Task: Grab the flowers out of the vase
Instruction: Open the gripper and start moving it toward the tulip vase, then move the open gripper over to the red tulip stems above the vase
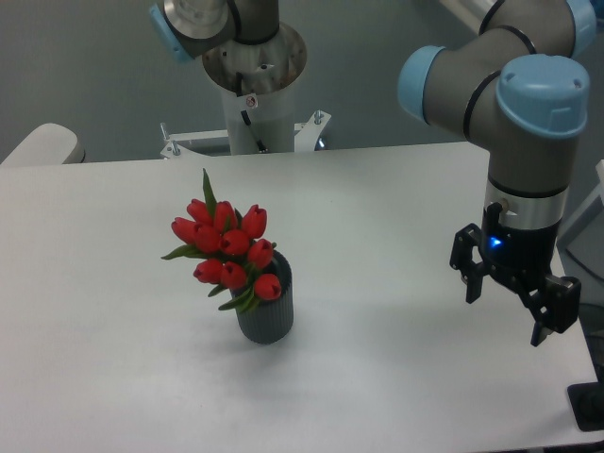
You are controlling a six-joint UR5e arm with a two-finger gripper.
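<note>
Nothing's done yet: I see the flowers (225,243) sitting in the vase (267,311), my gripper (510,307) spread empty at three o'clock.

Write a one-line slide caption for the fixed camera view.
Open gripper hangs right of the red flowers, which sit in the ribbed grey vase on the white table.

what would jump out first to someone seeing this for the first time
The flowers, a bright red bunch, stand out against the white table, leaning out of the vase left of centre. Next comes the big grey and blue arm at the right, its black hand open above the table's right edge, well apart from the vase.
</note>
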